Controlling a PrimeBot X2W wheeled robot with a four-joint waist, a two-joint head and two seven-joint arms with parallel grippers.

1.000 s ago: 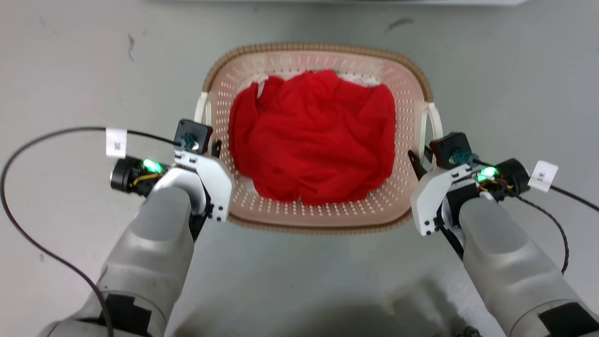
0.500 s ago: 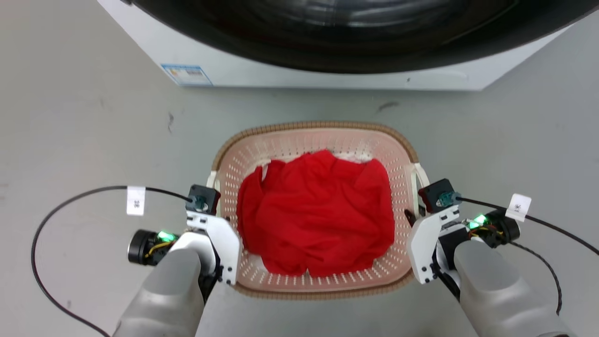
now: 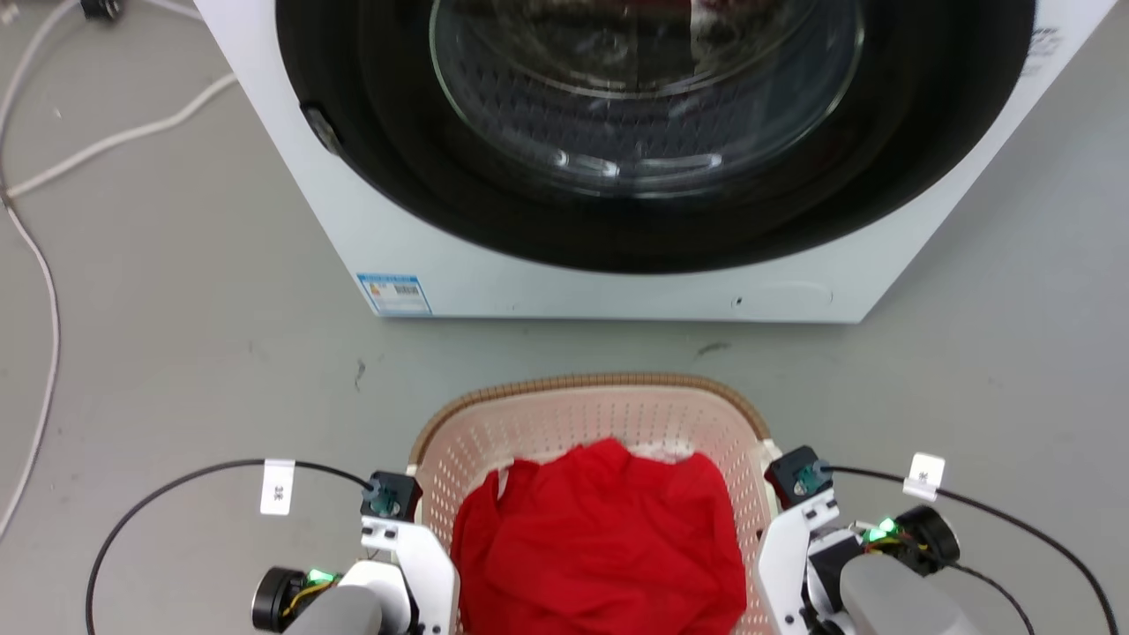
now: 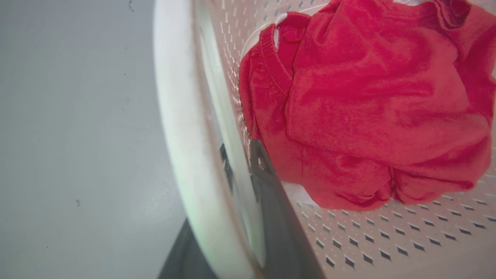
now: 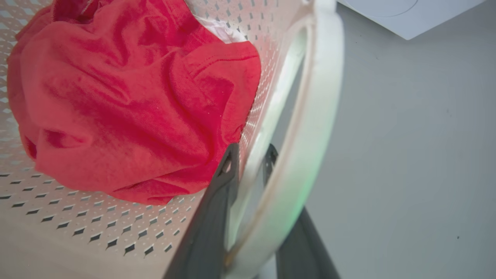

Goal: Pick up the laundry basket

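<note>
Left of the laundry basket [image 3: 582,388]: left gripper [image 4: 242,162] was clamped on the basket's left wall at the white handle [image 4: 174,116], with one dark finger [image 4: 267,209] inside the basket and the other outside the wall. In the basket: a crumpled red garment [image 3: 600,547] covered most of the bottom, touching both side walls. Beyond the basket's far rim, with a gap: washing machine [image 3: 423,238], with the grey floor [image 3: 176,353] around the basket. Right of the basket: right gripper [image 5: 250,155] gripped the same way, its fingers pinching the right wall by that side's handle [image 5: 317,116].
</note>
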